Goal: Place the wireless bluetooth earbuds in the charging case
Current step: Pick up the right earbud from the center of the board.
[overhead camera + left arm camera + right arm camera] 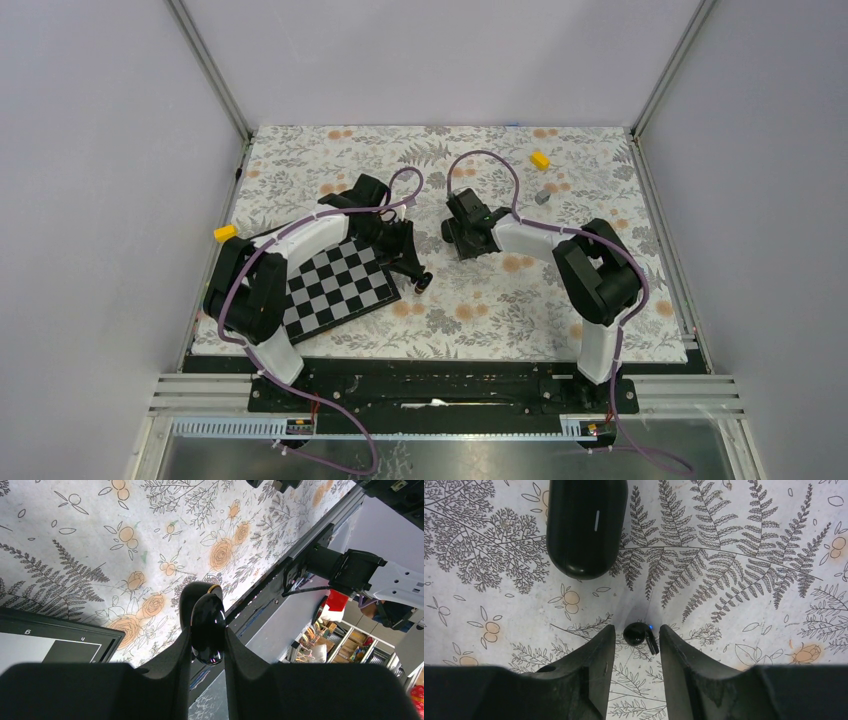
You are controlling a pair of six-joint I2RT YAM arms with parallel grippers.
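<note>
The charging case (pixel 208 625) and earbud (pixel 636 632) shine as glossy black plastic; the floral table cover (pixel 749 530) looks matt.

From above, the charging case (pixel 421 285) is too small for me to make out; I only see a dark speck with a red dot. In the left wrist view its lower part hides between the left fingers (pixel 170 665), and I can't tell if it is open. The checkered board (pixel 50 647) is cut off at that view's left edge. The shelves (pixel 342 647) past the table are blurry. In the right wrist view a long black rounded thing (pixel 586 530) runs off the top. One earbud (pixel 638 633) is tiny, and I can't tell if its stem touches the right fingers (pixel 684 665). The little grey thing (pixel 543 197) is too small to name.
</note>
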